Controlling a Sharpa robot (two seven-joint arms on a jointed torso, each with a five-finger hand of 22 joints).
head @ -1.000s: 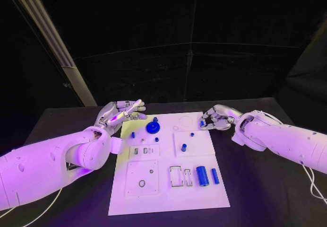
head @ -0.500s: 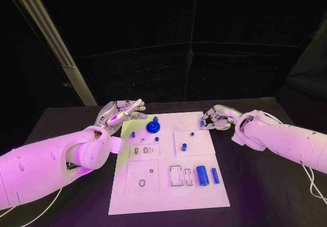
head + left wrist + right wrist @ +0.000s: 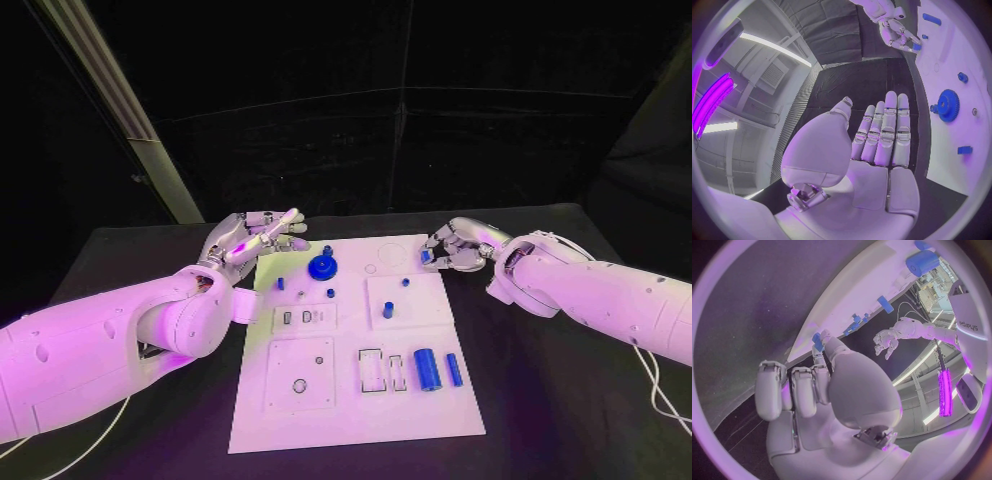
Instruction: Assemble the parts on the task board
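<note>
The white task board (image 3: 346, 405) lies in the middle of the black table. On it stand a blue gear (image 3: 323, 267), small blue pegs (image 3: 388, 311) and a large blue cylinder (image 3: 428, 370) beside a thin blue bar (image 3: 454, 370). My right hand (image 3: 459, 245) hovers at the board's far right corner and pinches a small blue part (image 3: 817, 341) between thumb and a finger. My left hand (image 3: 260, 236) floats at the board's far left corner, fingers straight and apart, palm (image 3: 879, 150) bare. The gear (image 3: 948, 105) sits just past its fingertips.
Rectangular slots (image 3: 372, 372) and a round hole (image 3: 300, 386) mark the board's near half. Black table (image 3: 562, 400) surrounds the board. A pale slanted post (image 3: 123, 110) stands behind the table's far left.
My right hand has stayed almost in place with the small blue part. The left hand has hardly moved.
</note>
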